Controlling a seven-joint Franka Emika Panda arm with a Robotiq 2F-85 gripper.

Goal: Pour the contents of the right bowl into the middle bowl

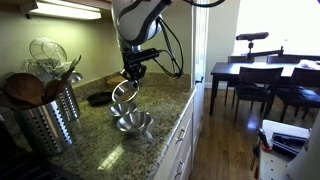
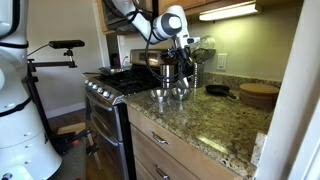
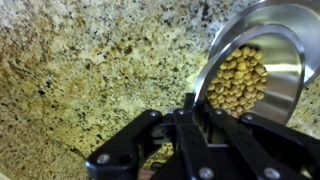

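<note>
Bowl lifted and tilted, pour not done.

The gripper (image 3: pixel 192 108) is clamped on the rim of the bowl (image 3: pixel 262 40), holding it tilted above the counter (image 3: pixel 90 70), with the beans (image 3: pixel 240 80) inside. In an exterior view it hangs just above a second bowl (image 1: pixel 135 124). I judge the emptying is yet to do.

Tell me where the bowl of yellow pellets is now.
The bowl is at the upper right of the wrist view, rim held in the gripper, over the granite counter; in an exterior view it hangs tilted above the other metal bowls.
</note>
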